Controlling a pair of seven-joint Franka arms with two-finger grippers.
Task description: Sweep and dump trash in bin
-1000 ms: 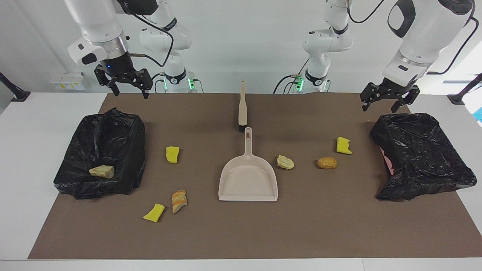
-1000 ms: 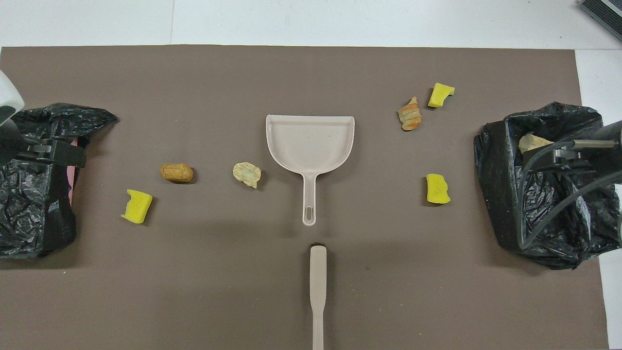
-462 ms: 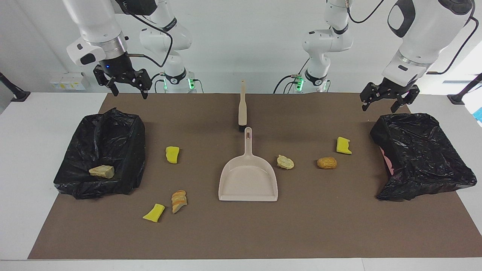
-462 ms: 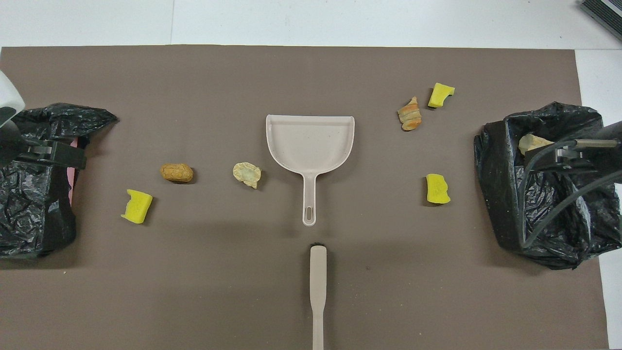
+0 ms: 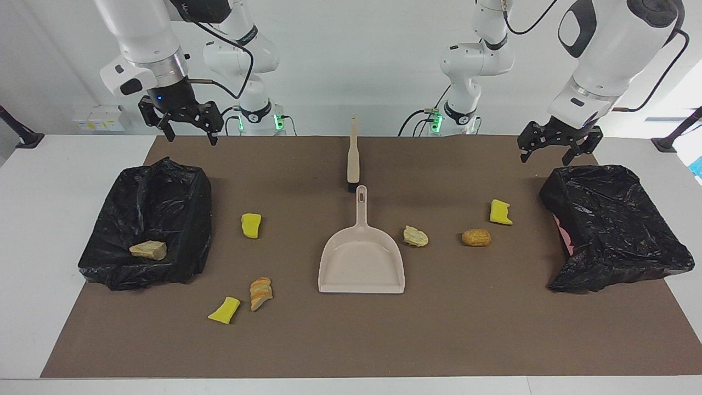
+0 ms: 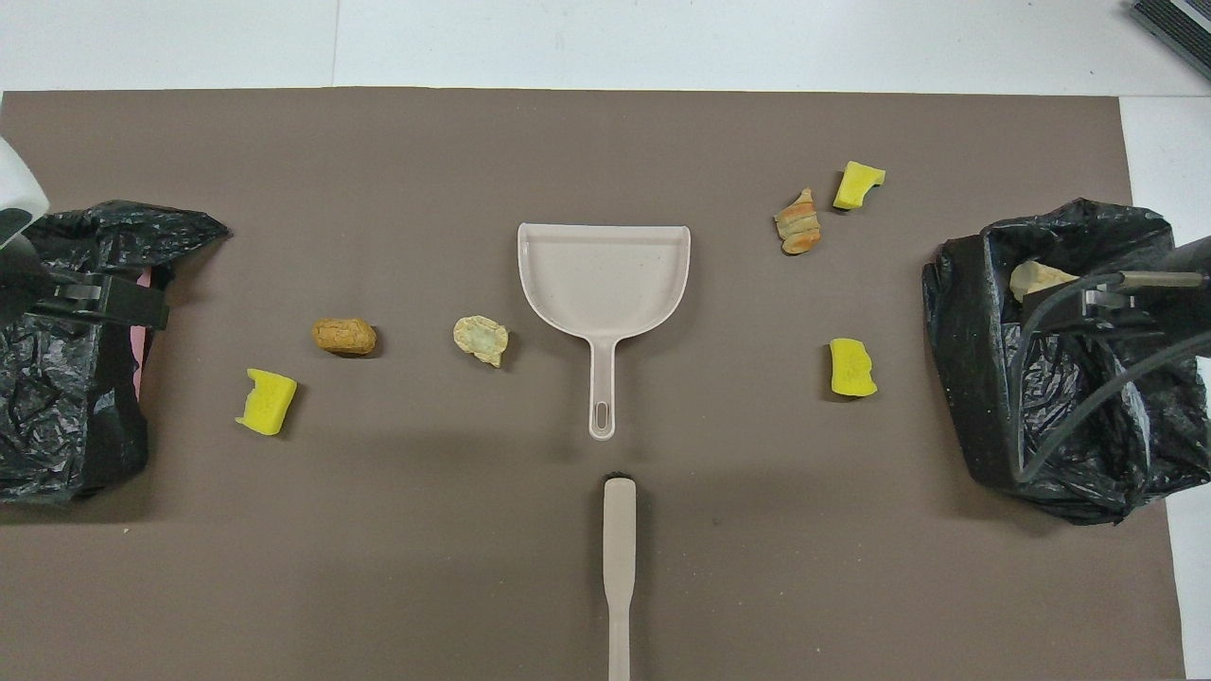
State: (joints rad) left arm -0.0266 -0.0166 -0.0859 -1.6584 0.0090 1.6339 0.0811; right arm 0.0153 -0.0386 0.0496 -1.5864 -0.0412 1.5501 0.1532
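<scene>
- Two tools lie mid-table in one line: the brush [image 5: 354, 159] nearer to the robots, the dustpan [image 5: 362, 263] just after it, handle toward the brush, long axes running away from the robots.
- Both grippers hang empty with fingers apart: the right gripper [image 5: 185, 122] over the mat's edge by one bin [image 5: 148, 230], the left gripper [image 5: 556, 144] by the other bin [image 5: 614, 225]; neither arm is clearly nearer to the tools.
- Six pieces of trash lie loose: three yellow, three tan.
- One tan piece [image 5: 148, 250] is already in the right arm's bin.
</scene>
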